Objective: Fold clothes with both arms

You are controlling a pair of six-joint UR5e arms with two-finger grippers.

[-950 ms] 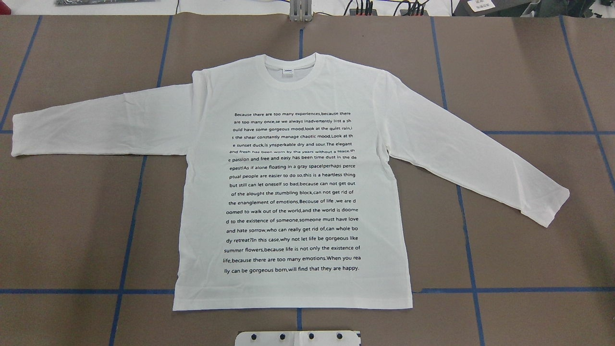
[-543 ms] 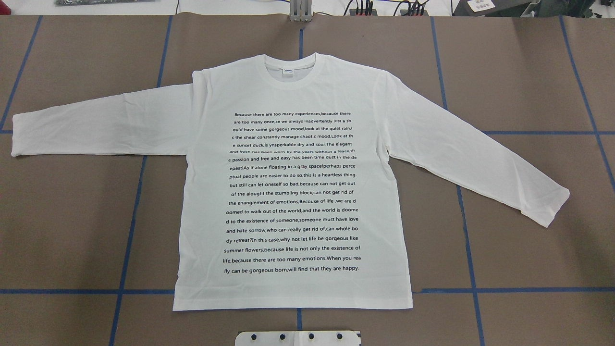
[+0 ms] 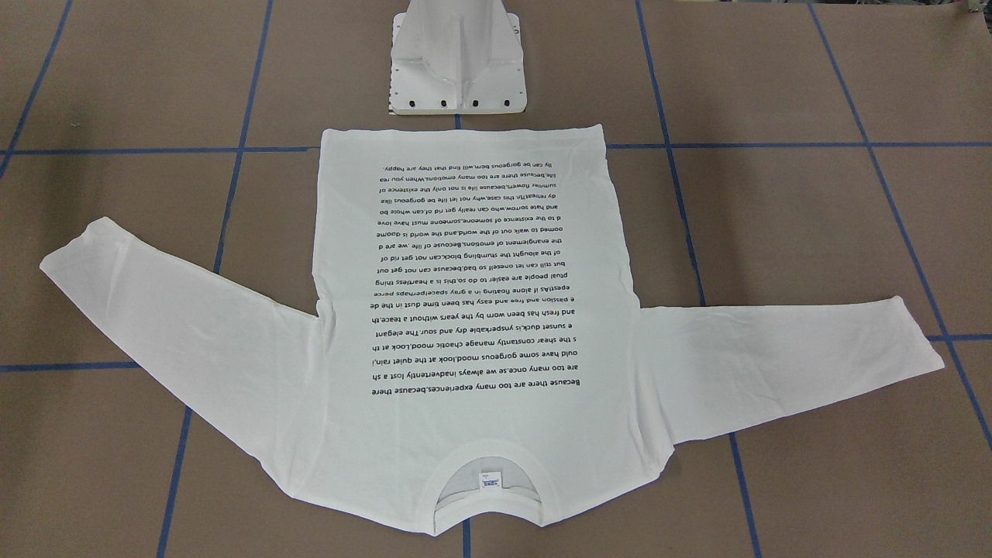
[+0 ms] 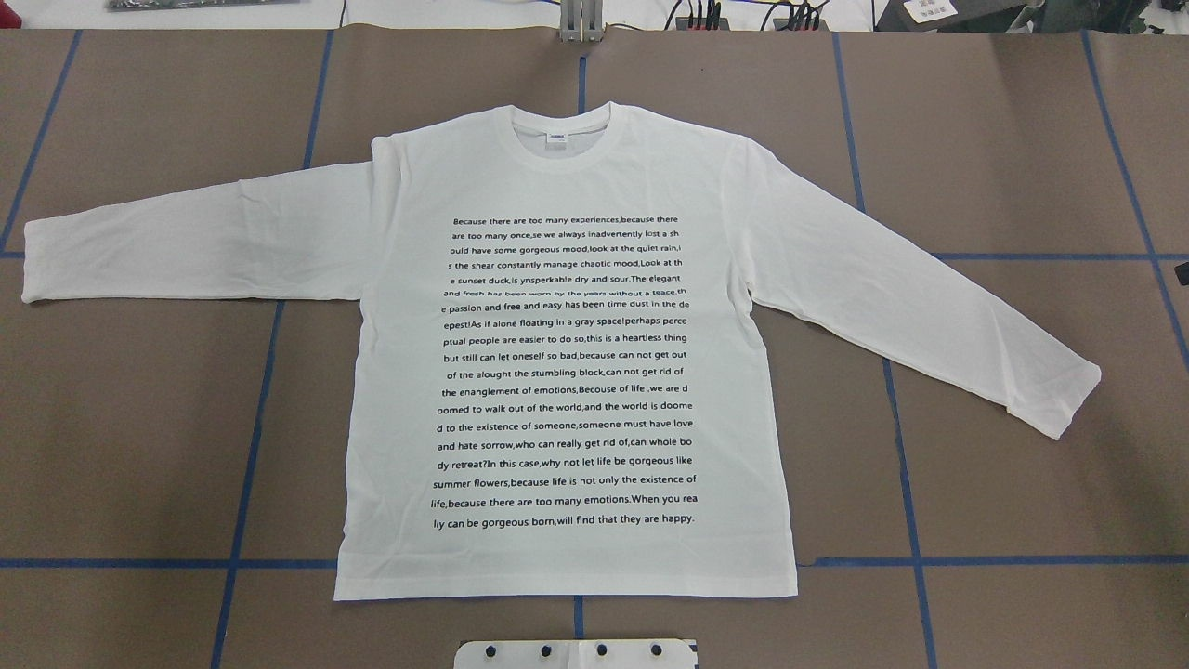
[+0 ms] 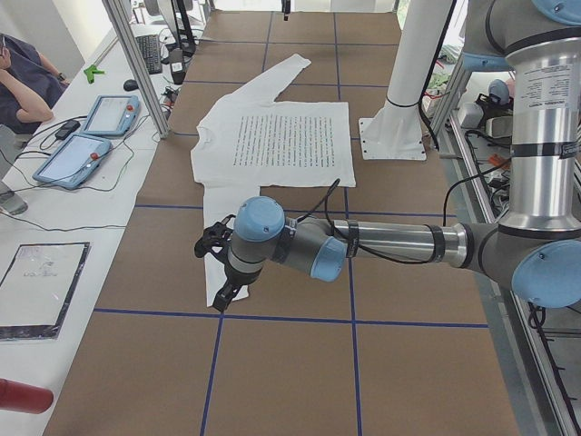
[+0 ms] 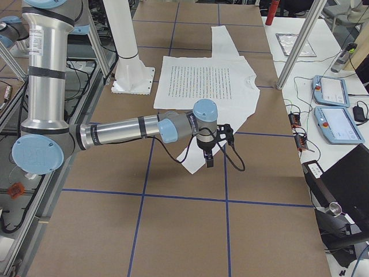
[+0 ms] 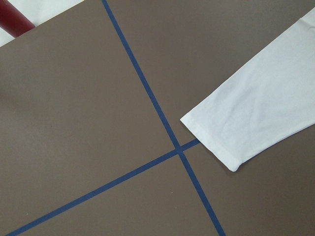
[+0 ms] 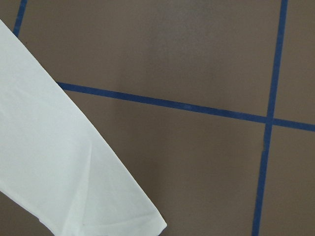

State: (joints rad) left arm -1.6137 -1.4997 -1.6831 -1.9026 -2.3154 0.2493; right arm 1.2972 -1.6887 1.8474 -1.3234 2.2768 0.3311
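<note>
White T-shirt point(image 4: 567, 353) lies flat, print up, unfolded on the worktop point(image 4: 139, 446); left pincer point(image 5: 221, 298) and right pincer point(image 6: 209, 158) hover near the cuffs, whether apart or together cannot be told; likely risk: a shallow pinch lets the thin fabric slip or bunch.

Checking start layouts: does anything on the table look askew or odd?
Only slightly. The long-sleeved T-shirt lies flat, print up, but the sleeve at the overhead view's left runs nearly sideways while the other sleeve slants toward the hem. A small crease pinches one printed line.
</note>
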